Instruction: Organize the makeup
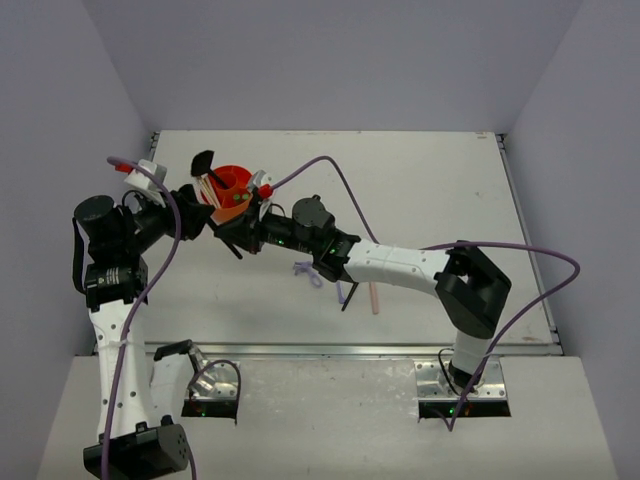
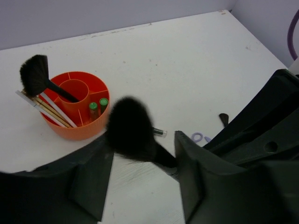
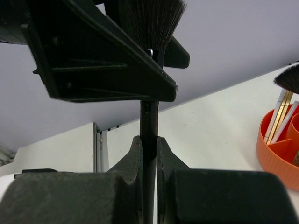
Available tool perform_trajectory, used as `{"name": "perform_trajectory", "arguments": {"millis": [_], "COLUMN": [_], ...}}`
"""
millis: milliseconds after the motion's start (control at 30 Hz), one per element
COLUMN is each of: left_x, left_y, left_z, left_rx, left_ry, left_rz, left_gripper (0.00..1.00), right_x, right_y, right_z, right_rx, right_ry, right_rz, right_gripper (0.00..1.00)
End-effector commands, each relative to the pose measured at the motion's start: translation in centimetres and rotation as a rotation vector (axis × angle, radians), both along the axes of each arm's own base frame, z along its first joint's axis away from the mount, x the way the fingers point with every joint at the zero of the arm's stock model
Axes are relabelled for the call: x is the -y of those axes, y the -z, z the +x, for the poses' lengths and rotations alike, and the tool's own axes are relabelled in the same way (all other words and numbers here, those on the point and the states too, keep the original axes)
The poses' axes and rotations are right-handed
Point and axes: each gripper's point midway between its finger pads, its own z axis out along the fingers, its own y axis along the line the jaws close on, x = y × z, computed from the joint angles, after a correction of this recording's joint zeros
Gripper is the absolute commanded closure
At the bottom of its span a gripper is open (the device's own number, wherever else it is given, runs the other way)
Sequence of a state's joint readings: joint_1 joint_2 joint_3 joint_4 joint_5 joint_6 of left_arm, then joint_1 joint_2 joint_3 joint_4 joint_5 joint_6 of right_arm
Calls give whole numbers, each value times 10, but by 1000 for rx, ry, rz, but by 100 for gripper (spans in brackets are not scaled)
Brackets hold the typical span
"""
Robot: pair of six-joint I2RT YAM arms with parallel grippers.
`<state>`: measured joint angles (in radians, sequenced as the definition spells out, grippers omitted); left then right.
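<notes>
Black brush [image 3: 149, 116] held above table between both grippers, near orange tub [image 2: 74, 133]. Long axis runs gripper to gripper, bristles pointing away from right gripper [image 3: 149, 144], which clamps handle. Left gripper [image 2: 142, 140] straddles bristle end; cannot tell whether it grips.

table [image 1: 430, 190] | on it: orange tub [image 2: 79, 133], lilac looped tool [image 1: 308, 272], pink stick [image 1: 375, 298], dark makeup brush

The brush [image 2: 129, 128] looks blurred, and the orange tub [image 3: 275, 154] is cut off.
</notes>
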<state>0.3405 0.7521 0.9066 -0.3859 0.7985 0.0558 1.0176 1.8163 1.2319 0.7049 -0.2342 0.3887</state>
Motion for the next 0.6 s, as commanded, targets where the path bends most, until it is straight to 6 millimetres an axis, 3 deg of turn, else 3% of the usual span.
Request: {"name": "perform_trajectory", "arguments": {"millis": [0,167,267,333,400,433,467,567], "left_x": [-3,-1,-2,-4,-12,-15,-20,-29], "left_y": [-9,-10,-9,-9,-9,-10,-11,-12], "left_z": [3,2,3,5,11,14,18,34], "left_rx": [33,30,25,28,33,34,36,35], "left_ry": [-12,-2,-9,-13,-44,-60,-78,-101], "left_rz": [5,-5,-4,9,34,43,51,66], "left_gripper": [65,93,100,100,100,100,100,100], "right_x": [-6,-7,-6,-4,7,13,18,53], "right_y": [-52,-47,-41,-30,-26,-23,-21,4], "right_z": [-3,0,5,8,14,16,14,22], "right_rx": [91,89,92,75,78,75,75,54], "right_ry": [-12,-1,20,37,85,109,113,223], "right_rz": [124,117,100,59,7,-19,-40,-125], "right_gripper": [100,100,98,81,51,42,40,22]}}
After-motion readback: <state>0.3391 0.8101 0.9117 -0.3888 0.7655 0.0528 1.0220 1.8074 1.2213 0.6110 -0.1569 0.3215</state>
